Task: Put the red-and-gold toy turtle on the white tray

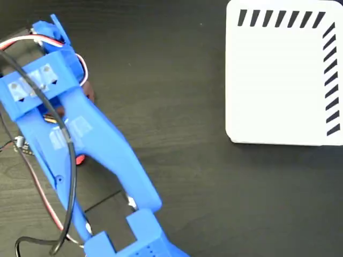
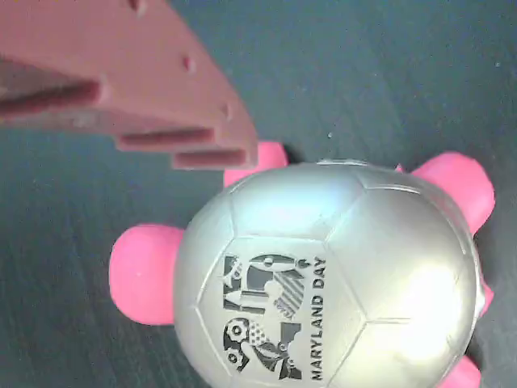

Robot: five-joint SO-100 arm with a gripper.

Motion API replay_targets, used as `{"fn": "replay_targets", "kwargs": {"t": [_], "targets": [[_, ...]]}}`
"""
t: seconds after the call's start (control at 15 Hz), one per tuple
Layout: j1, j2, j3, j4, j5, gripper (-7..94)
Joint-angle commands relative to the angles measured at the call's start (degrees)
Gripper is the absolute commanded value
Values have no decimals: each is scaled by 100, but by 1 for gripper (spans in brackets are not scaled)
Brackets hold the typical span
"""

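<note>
The toy turtle (image 2: 339, 275) fills the wrist view, with a shiny domed shell carrying a black "MARYLAND DAY" mark and pink-red feet on the dark table. One finger (image 2: 153, 97) of my gripper hangs over its upper left, just off the shell. The other finger is out of frame, and nothing is gripped. In the fixed view my blue arm (image 1: 96, 144) covers the turtle, leaving only a red bit (image 1: 80, 159) showing at its edge. The white tray (image 1: 278, 80), with dark slanted stripes on two edges, lies far off at the upper right.
Black and red-white cables (image 1: 69, 176) run along the arm at the left. The arm's base (image 1: 134, 238) stands at the bottom edge. Dark tabletop (image 1: 182, 107) stretches between the arm and the tray.
</note>
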Motion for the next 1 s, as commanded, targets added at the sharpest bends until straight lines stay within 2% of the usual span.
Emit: {"fn": "replay_targets", "kwargs": {"t": [0.0,0.33,0.93], "targets": [[18,290,44,105,-132,62],[132,114,299,26,-193,62],[132,-88,1063,-932,-62,62]]}}
